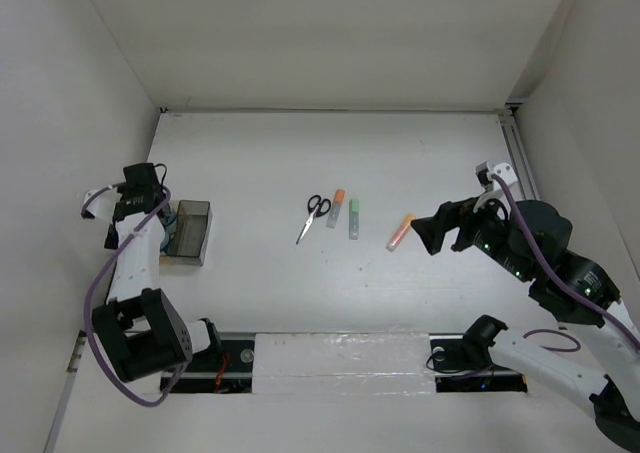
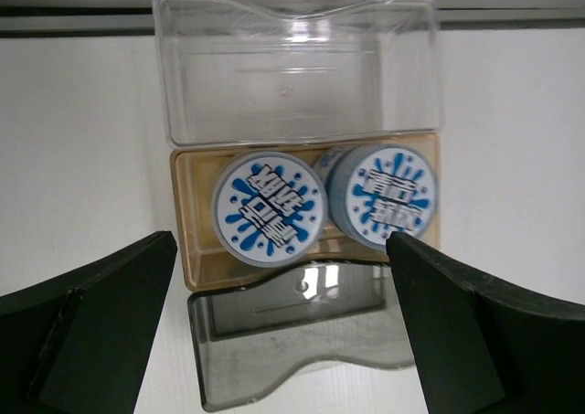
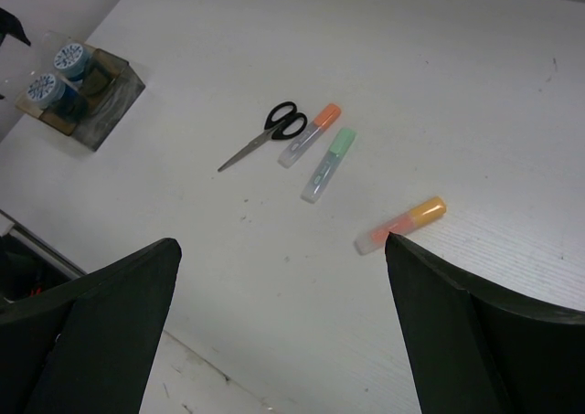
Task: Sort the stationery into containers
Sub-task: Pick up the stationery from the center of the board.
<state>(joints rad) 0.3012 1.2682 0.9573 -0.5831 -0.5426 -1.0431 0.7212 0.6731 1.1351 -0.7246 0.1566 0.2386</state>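
Top external: scissors (image 1: 315, 216), orange-capped pen (image 1: 336, 209) and green-capped pen (image 1: 354, 218) in a row at the middle of the surface (image 1: 300, 153); highlighter (image 1: 401, 231) near them on the right; smoky bin (image 1: 192, 231) far left

Left wrist: left gripper (image 2: 281, 243) spread wide, holding nothing, above two rolls (image 2: 268, 208) lying side by side in the amber-brown bin; clear bin (image 2: 297, 71) just beyond, nothing seen in it

Right wrist: right gripper (image 3: 281, 245) wide open, unladen, highlighter just ahead. Judged light, stiff, smooth, prone to roll: pinch across mid-barrel. Scissors thin, lying flat: take at the handles

Two rolls (image 2: 268, 208) in bin (image 2: 194, 249), scissors (image 3: 265, 132), pens (image 3: 311, 132) outside
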